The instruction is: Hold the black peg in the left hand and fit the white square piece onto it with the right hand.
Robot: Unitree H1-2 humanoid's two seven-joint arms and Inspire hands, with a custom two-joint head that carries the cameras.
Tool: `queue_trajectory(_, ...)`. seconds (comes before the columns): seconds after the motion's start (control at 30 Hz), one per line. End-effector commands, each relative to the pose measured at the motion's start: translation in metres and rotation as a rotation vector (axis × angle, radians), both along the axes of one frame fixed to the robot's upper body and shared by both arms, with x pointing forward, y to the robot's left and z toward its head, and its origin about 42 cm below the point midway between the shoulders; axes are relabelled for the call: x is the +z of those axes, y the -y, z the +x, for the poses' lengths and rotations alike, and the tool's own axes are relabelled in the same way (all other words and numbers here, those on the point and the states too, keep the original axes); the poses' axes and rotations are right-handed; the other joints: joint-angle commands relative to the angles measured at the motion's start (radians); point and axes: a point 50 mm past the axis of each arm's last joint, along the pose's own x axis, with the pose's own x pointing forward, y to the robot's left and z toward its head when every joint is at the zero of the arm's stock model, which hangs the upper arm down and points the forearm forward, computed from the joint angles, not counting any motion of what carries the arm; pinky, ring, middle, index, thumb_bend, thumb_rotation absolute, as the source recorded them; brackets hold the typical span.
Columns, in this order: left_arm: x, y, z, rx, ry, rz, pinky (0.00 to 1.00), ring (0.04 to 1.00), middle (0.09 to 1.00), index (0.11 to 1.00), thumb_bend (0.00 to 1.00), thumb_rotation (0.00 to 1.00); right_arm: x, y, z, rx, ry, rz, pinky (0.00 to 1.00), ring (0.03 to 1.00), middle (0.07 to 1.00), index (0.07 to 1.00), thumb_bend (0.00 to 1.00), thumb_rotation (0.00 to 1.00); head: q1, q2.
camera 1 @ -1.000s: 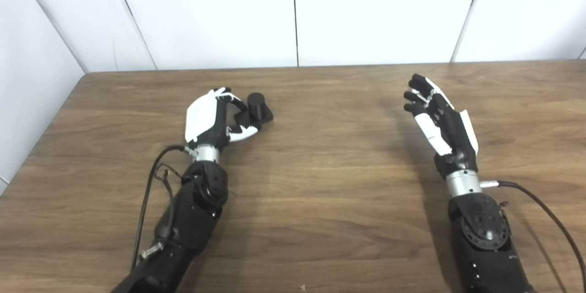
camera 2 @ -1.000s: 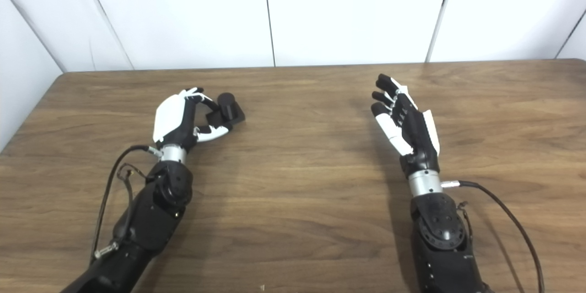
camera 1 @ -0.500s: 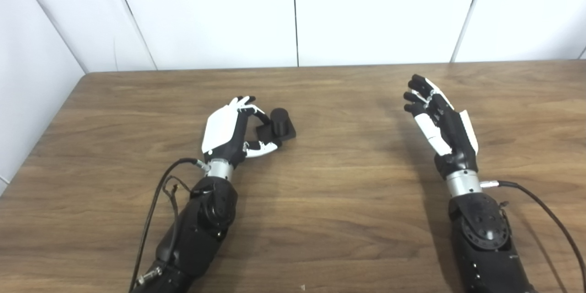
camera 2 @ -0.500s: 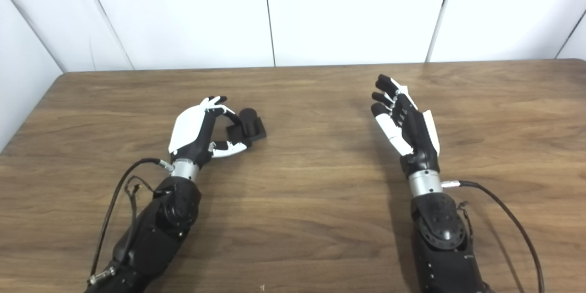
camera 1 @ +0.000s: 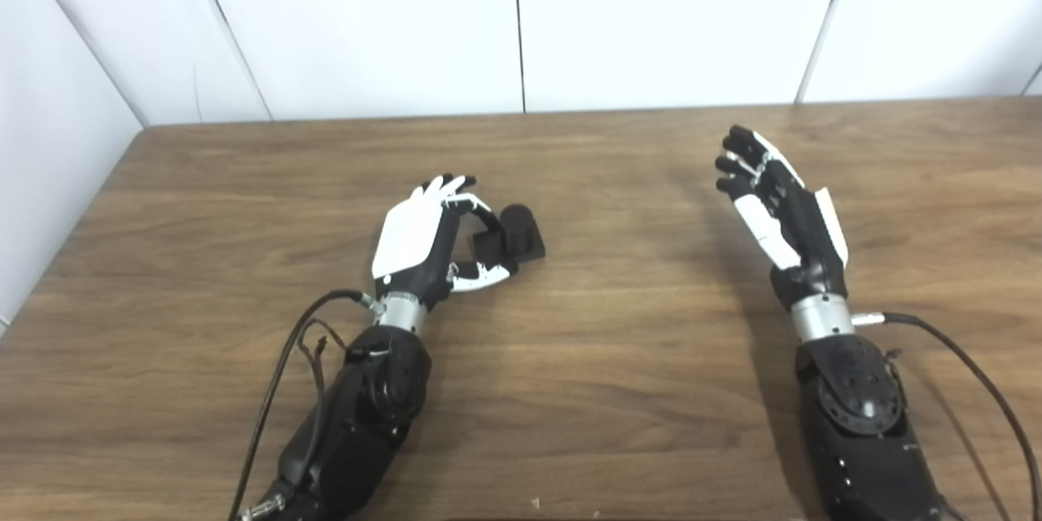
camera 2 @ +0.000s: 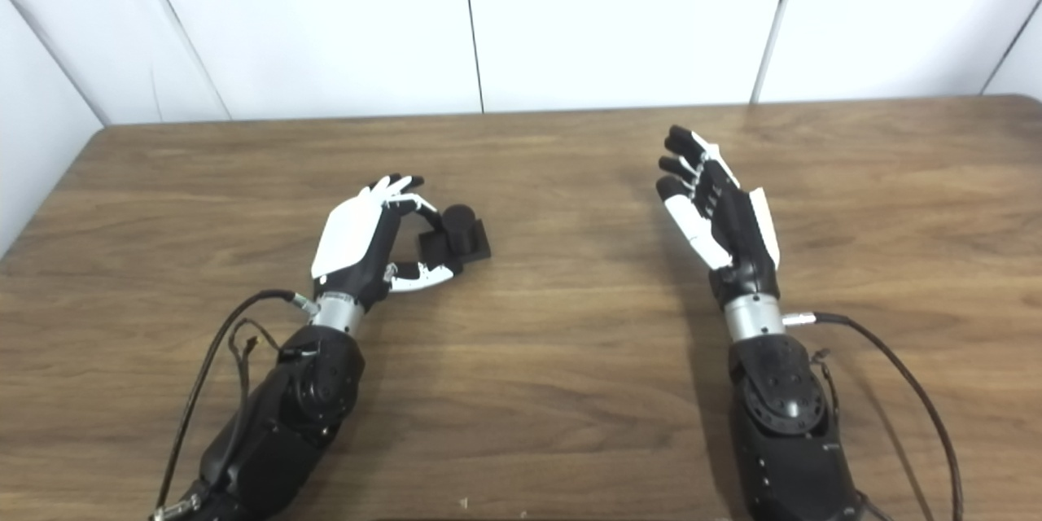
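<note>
Left of centre, my left hand (camera 1: 423, 240) pinches the square base of the black plastic peg (camera 1: 513, 232), which looks to rest on the brown wooden table (camera 1: 610, 391). At right, my right hand (camera 1: 777, 207) is raised, fingers spread and holding nothing. I see no white square piece, so the fitting is all left to do.

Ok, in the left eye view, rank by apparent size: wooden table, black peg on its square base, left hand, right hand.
1. Wooden table.
2. Left hand and right hand: they look alike, so no ranking.
3. Black peg on its square base.
</note>
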Motion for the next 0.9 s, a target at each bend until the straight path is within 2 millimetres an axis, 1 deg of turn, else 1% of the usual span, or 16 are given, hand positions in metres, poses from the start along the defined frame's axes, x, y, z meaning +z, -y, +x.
queue_trajectory(0.0, -0.038, 0.014, -0.025, -0.082, -0.163, 0.058, 0.97, 0.954, 0.896, 0.491, 0.51, 0.1, -0.019, 0.013, -0.016, -0.027, -0.057, -0.01, 0.77, 0.816, 0.865, 0.865, 0.62, 0.68, -0.013, -0.003)
queue_trajectory(0.03, -0.038, 0.015, -0.025, -0.084, -0.164, 0.06, 0.96, 0.952, 0.898, 0.491, 0.51, 0.1, -0.018, 0.015, -0.016, -0.029, -0.05, -0.01, 0.76, 0.82, 0.864, 0.864, 0.61, 0.65, -0.024, -0.005)
queue_trajectory(0.07, -0.039, 0.015, -0.025, -0.084, -0.165, 0.062, 0.96, 0.952, 0.898, 0.491, 0.51, 0.1, -0.018, 0.016, -0.016, -0.03, -0.046, -0.011, 0.76, 0.821, 0.864, 0.864, 0.61, 0.64, -0.029, -0.006)
queue_trajectory(0.2, -0.04, 0.011, -0.023, -0.082, -0.171, 0.082, 0.97, 0.965, 0.908, 0.491, 0.51, 0.09, -0.011, 0.031, -0.013, -0.076, -0.02, -0.018, 0.77, 0.814, 0.863, 0.857, 0.62, 0.59, -0.105, -0.033)
queue_trajectory(0.3, -0.04, 0.007, -0.022, -0.076, -0.183, 0.091, 0.98, 0.974, 0.916, 0.492, 0.52, 0.08, 0.001, 0.046, -0.009, -0.111, 0.007, -0.055, 0.8, 0.816, 0.867, 0.858, 0.62, 0.6, -0.133, -0.042)
queue_trajectory(0.37, -0.039, 0.005, -0.021, -0.074, -0.192, 0.099, 0.98, 0.981, 0.924, 0.493, 0.52, 0.08, 0.011, 0.057, -0.006, -0.131, 0.032, -0.104, 0.79, 0.825, 0.87, 0.862, 0.6, 0.59, -0.146, -0.044)
queue_trajectory(0.43, -0.038, 0.005, -0.02, -0.076, -0.197, 0.103, 0.98, 0.985, 0.928, 0.494, 0.51, 0.08, 0.02, 0.066, -0.001, -0.151, 0.053, -0.192, 0.77, 0.83, 0.873, 0.851, 0.58, 0.57, -0.151, -0.046)
queue_trajectory(0.5, -0.038, 0.006, -0.021, -0.076, -0.197, 0.097, 0.98, 0.987, 0.929, 0.494, 0.52, 0.08, 0.029, 0.076, 0.005, -0.168, 0.063, -0.306, 0.76, 0.833, 0.864, 0.821, 0.6, 0.53, -0.151, -0.046)
queue_trajectory(0.57, -0.038, 0.006, -0.021, -0.077, -0.193, 0.094, 0.98, 0.982, 0.926, 0.493, 0.52, 0.08, 0.039, 0.085, 0.012, -0.182, 0.076, -0.463, 0.76, 0.835, 0.859, 0.799, 0.61, 0.51, -0.154, -0.05)
queue_trajectory(0.6, -0.038, 0.006, -0.02, -0.078, -0.191, 0.094, 0.98, 0.98, 0.925, 0.493, 0.52, 0.08, 0.041, 0.087, 0.013, -0.187, 0.083, -0.512, 0.76, 0.835, 0.857, 0.796, 0.61, 0.5, -0.154, -0.05)
queue_trajectory(0.67, -0.04, 0.005, -0.02, -0.077, -0.187, 0.087, 0.97, 0.972, 0.919, 0.493, 0.52, 0.08, 0.055, 0.094, 0.022, -0.195, 0.1, -0.682, 0.74, 0.837, 0.86, 0.787, 0.61, 0.47, -0.159, -0.052)
queue_trajectory(0.73, -0.04, 0.004, -0.021, -0.074, -0.189, 0.083, 0.97, 0.973, 0.919, 0.493, 0.52, 0.08, 0.067, 0.099, 0.03, -0.206, 0.104, -0.807, 0.72, 0.834, 0.865, 0.783, 0.63, 0.47, -0.161, -0.054)
queue_trajectory(0.8, -0.04, 0.004, -0.021, -0.072, -0.193, 0.081, 0.98, 0.976, 0.921, 0.493, 0.52, 0.08, 0.076, 0.102, 0.036, -0.214, 0.105, -0.893, 0.71, 0.832, 0.872, 0.78, 0.65, 0.47, -0.161, -0.054)
queue_trajectory(0.87, -0.04, 0.004, -0.021, -0.07, -0.199, 0.085, 0.98, 0.981, 0.925, 0.493, 0.52, 0.08, 0.087, 0.104, 0.043, -0.204, 0.105, -0.978, 0.73, 0.859, 0.889, 0.785, 0.66, 0.45, -0.161, -0.056)
